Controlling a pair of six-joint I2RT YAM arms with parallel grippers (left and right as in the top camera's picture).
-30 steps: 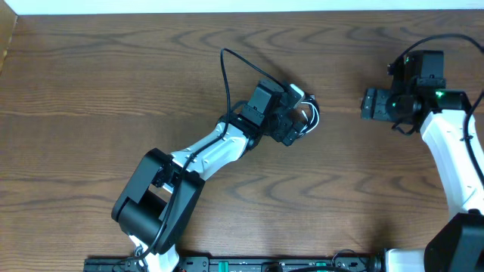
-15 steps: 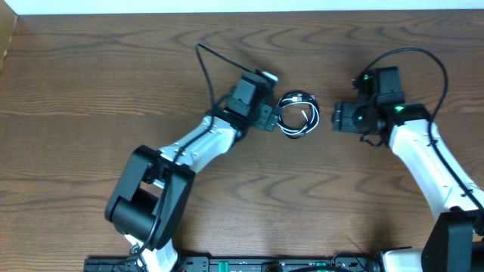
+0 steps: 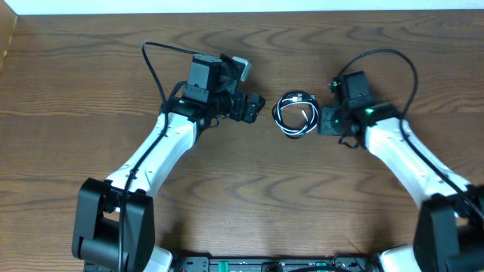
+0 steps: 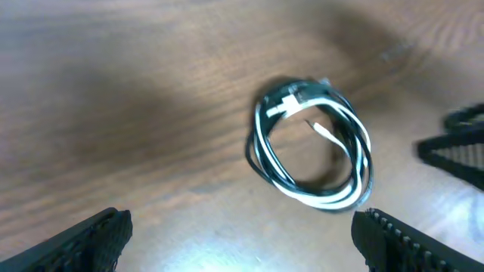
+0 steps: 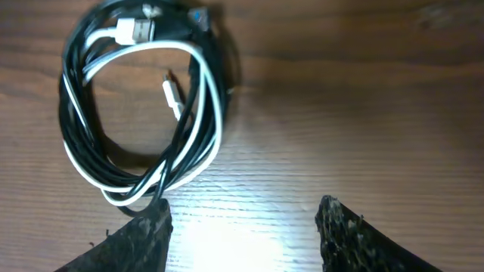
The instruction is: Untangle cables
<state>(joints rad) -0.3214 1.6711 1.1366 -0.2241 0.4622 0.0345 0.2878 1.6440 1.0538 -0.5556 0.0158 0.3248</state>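
Cables (image 3: 295, 99), one black and one white, lie coiled together mid-bench (image 3: 91, 68), with the left hand (image 3: 261, 107) at nine o'clock and the right hand (image 3: 324, 121) at three.

Left wrist: hand wide open, empty, loop ahead.

Right wrist: hand partly open, empty, loop at ten o'clock.

Likely light, limp and slippery; pinch one strand at the rim.

A dark wooden table (image 3: 242, 204) — grain running side to side. A pale strip (image 3: 242, 6) lines its far edge. Light glares off the wood.

dark brown wood-grain table (image 3: 68, 83), white strip along its far edge (image 3: 249, 5)
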